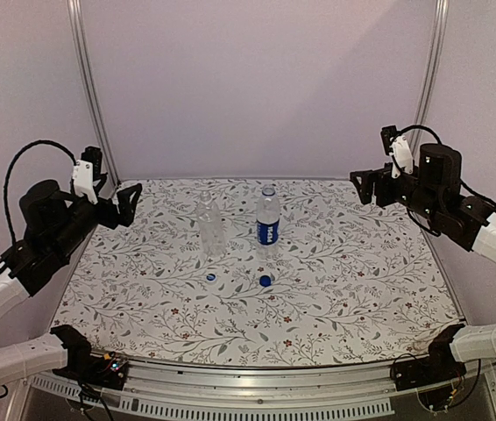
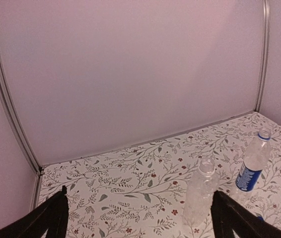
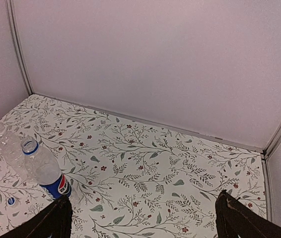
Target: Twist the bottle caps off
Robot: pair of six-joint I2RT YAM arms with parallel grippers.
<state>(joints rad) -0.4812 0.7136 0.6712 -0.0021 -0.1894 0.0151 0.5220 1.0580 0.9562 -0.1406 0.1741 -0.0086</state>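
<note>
The plain bottle (image 1: 210, 225) and labelled bottle (image 1: 268, 224) are stood upright, uncapped, with one cap (image 1: 210, 277) and the other cap (image 1: 265, 281) laid just before them. The left fingers (image 1: 128, 200) and right fingers (image 1: 364, 184) are held wide open, empty.

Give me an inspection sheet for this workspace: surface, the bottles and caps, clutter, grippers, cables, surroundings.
Surface: floral-print table cover, flat, no spills seen.
Job's things: plain bottle and labelled bottle upright, apart, uncapped; one blue cap and other blue cap lie in front.
Clutter: nothing seen.
Grippers: left gripper and right gripper raised at the sides, jaws open, empty.
Cables: black cable loops over left arm; second cable over right arm.
Surroundings: plain walls, metal frame posts.
</note>
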